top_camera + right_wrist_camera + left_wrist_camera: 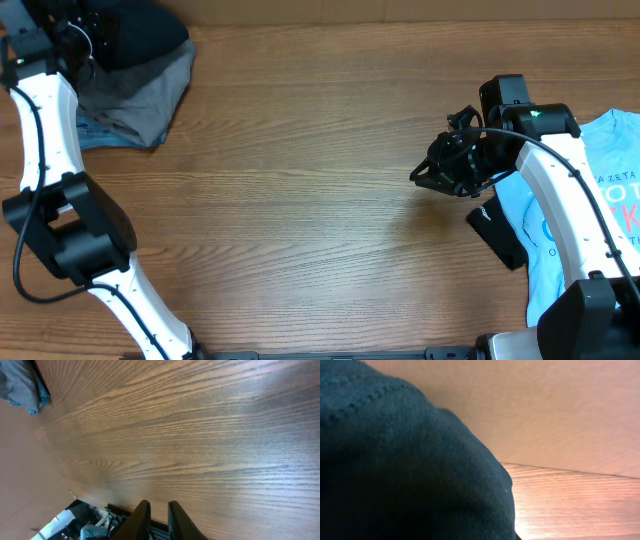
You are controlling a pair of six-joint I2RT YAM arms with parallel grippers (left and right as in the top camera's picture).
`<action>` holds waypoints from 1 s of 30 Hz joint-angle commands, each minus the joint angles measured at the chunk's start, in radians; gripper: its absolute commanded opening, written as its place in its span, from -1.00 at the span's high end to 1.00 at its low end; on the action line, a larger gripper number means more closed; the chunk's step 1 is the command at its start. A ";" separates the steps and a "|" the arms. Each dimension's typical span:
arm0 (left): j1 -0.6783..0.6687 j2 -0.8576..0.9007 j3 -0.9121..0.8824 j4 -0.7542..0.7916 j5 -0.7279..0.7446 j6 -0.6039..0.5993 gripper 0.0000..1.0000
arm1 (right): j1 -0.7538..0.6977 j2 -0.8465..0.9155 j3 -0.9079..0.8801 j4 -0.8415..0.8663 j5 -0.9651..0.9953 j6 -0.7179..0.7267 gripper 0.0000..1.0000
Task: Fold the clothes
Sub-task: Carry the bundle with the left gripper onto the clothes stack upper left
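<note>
While left jaws, closed, probably pinch the black T-shirt (145, 35) in the far-left heap (140, 110), right jaws hover near-shut, empty. Pick-up step; next, open the left jaws.

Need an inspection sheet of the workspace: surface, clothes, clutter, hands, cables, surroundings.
Surface: wood table, nothing on its middle.
Clothes: heap of black, grey and blue pieces at the far left corner; light-blue printed tee at the right edge, partly under the right arm.
Clutter: flat black piece beside the tee, unclear what.
Hands: left hand shut, at the heap, black cloth filling the left half of its view, fingers hidden; right hand nearly shut, empty, over bare wood.
Cables: left cable and right cable, black, one along each arm.
Surroundings: blurred gear below the table edge; plain brown panel along the far edge.
</note>
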 commanded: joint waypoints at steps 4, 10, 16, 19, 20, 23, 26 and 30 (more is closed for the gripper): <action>0.003 0.029 0.026 -0.047 -0.049 -0.018 0.92 | 0.001 -0.005 0.014 -0.009 -0.012 0.006 0.68; 0.030 0.029 0.026 -0.207 -0.193 -0.018 0.85 | 0.001 -0.005 0.014 -0.005 -0.012 0.005 0.67; 0.073 0.019 0.064 -0.360 -0.224 -0.093 -0.18 | 0.001 -0.005 0.014 -0.008 -0.013 0.005 0.67; 0.111 -0.001 0.136 -0.457 -0.222 -0.117 -0.30 | 0.001 -0.005 0.014 -0.009 -0.012 0.005 0.67; 0.126 -0.008 0.170 -0.494 -0.214 -0.117 -0.30 | 0.001 -0.005 0.014 -0.010 -0.012 0.005 0.67; 0.163 -0.029 0.277 -0.597 -0.200 -0.152 -0.35 | 0.001 -0.005 0.014 -0.010 -0.012 0.005 0.67; 0.175 -0.042 0.349 -0.635 -0.189 -0.161 -0.35 | 0.001 -0.005 0.014 -0.008 -0.012 0.005 0.67; 0.147 -0.036 0.357 -0.593 -0.141 -0.155 0.41 | 0.001 -0.005 0.014 0.000 -0.011 0.005 0.67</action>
